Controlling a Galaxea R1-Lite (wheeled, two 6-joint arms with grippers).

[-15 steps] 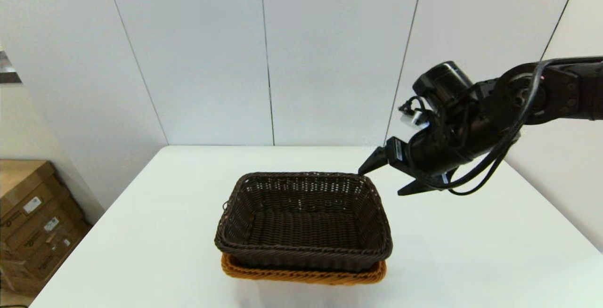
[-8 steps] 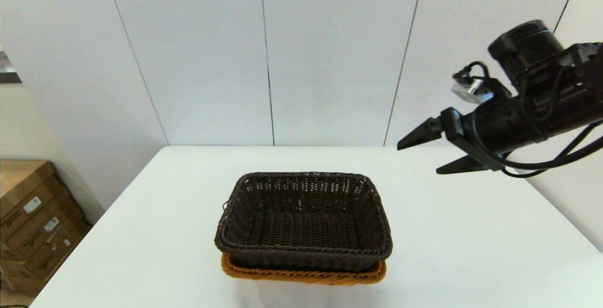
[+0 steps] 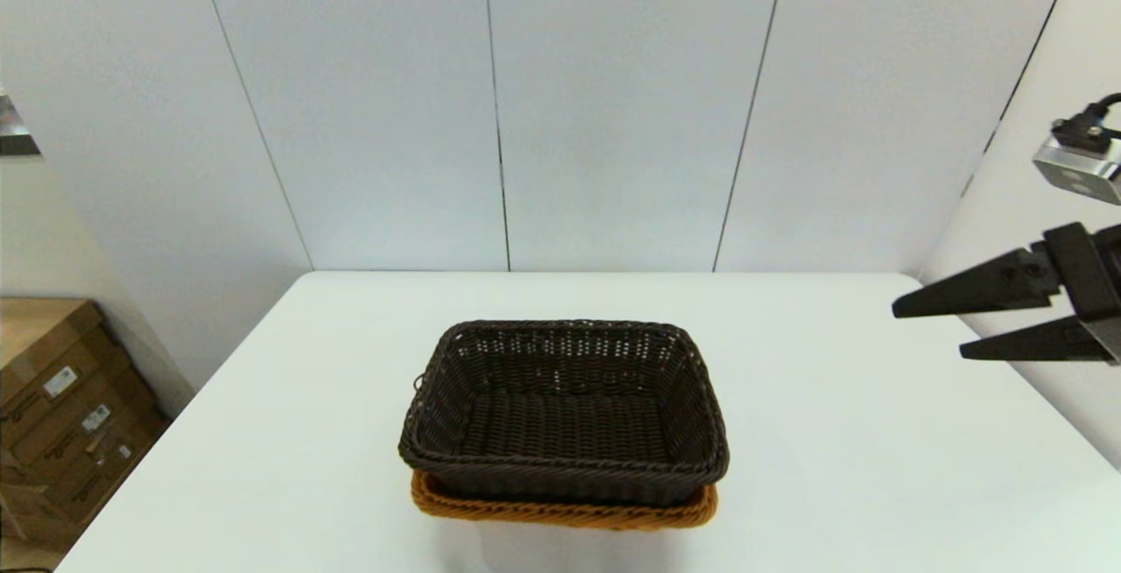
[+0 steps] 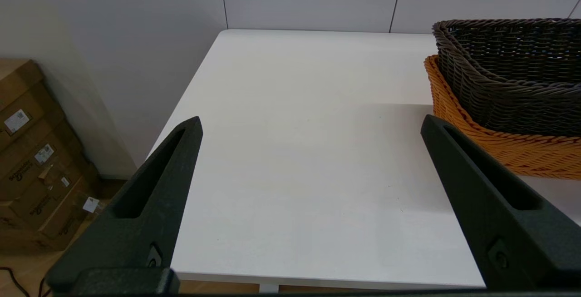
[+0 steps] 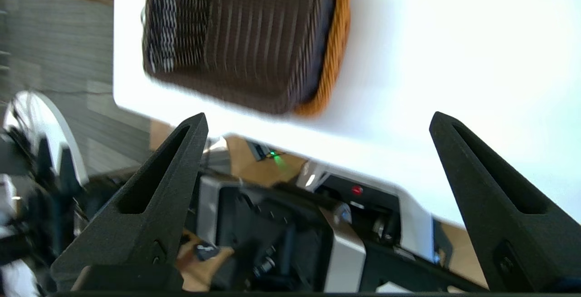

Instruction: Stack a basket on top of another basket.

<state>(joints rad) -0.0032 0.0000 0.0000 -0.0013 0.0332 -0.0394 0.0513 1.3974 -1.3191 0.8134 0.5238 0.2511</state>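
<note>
The dark brown basket sits nested in the orange-tan basket near the table's front middle; only the orange rim shows under it. In the left wrist view the dark basket rests inside the orange one. The right wrist view shows the same pair, dark basket over orange rim. My right gripper hangs open and empty at the far right, above the table's right edge, well away from the baskets. My left gripper is open and empty over the table's left front corner.
The white table has bare surface around the baskets. Cardboard boxes stand on the floor to the left of the table. Grey wall panels rise behind the table's far edge.
My right arm has pulled back from the dark basket's far right corner, rising and moving right to the picture's edge, its fingers staying open. The baskets have not moved.
</note>
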